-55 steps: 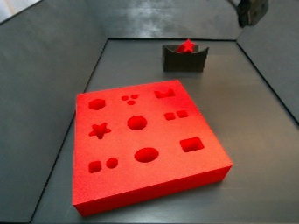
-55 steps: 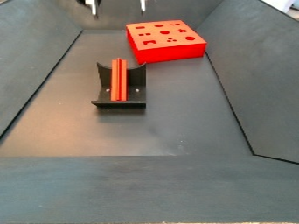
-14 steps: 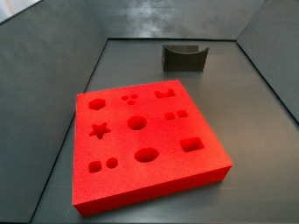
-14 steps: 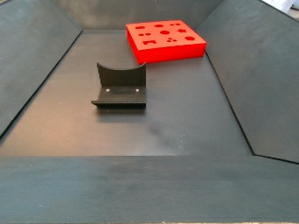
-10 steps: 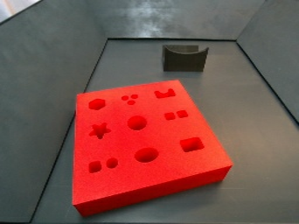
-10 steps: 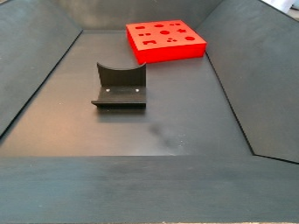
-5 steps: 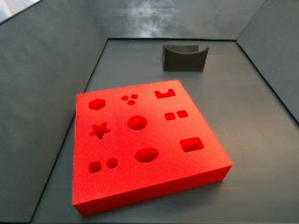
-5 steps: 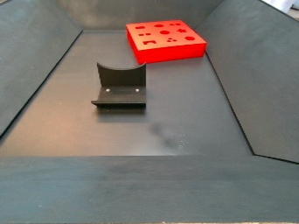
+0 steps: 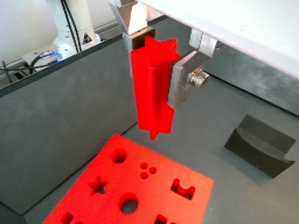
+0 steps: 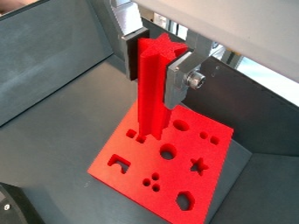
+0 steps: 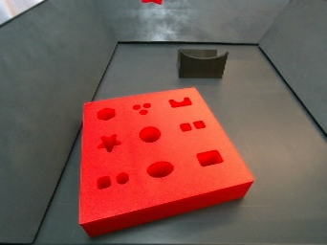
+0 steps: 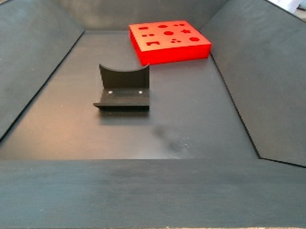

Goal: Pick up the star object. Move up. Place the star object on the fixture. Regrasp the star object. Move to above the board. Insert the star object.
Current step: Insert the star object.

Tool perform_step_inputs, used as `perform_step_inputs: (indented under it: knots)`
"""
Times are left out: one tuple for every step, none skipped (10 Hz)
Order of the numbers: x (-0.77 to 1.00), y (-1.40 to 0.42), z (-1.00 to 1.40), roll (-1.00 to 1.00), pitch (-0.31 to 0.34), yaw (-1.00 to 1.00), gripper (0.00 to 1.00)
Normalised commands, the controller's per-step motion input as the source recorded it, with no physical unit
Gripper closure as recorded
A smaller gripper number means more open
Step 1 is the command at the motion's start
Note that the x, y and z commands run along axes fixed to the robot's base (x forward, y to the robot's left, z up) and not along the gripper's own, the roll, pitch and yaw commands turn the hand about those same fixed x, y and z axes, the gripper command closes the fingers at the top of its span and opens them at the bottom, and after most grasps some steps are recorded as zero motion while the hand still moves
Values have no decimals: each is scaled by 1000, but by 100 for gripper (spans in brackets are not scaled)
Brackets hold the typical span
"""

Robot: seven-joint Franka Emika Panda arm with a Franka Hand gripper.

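The star object [image 9: 153,83] is clamped upright by its upper end in the tool [image 9: 158,48], held high above the board [image 9: 135,184], presumably so its lower end is presented for insertion.

The gripper [image 9: 160,54] has two flat silver metal fingers [image 10: 177,77], seen in both wrist views. A round silver screw head sits on the outer face of one finger [image 9: 184,74]. Above them is a pale grey housing.
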Motion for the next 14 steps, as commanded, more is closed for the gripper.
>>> perform_step_inputs:
  knots:
    - [-31, 0, -89, -70, -83, 29, 100]
    - [-649, -189, -369, -4, -211, -20, 100]
    - [-489, -249, -634, 0, -143, -6, 100]
    - [-586, -340, -766, 0, -144, -111, 100]
    - [-500, -300, -871, -40, -153, -220, 100]
    - [-489, -280, -863, -106, -127, -483, 100]
    - [-346, -163, -857, -139, -100, -637, 100]
    - [-277, -114, -834, -139, -96, -726, 100]
    - [-243, -126, -806, -150, -103, -743, 100]
    - [-214, -163, -703, -190, -96, -711, 100]
    - [-200, -214, -471, -311, -81, -534, 100]
    - [97, -283, -297, -59, -66, 26, 100]
    - [-126, -289, -426, -26, -124, 0, 100]
    - [-140, -363, -709, 0, -146, 0, 100]
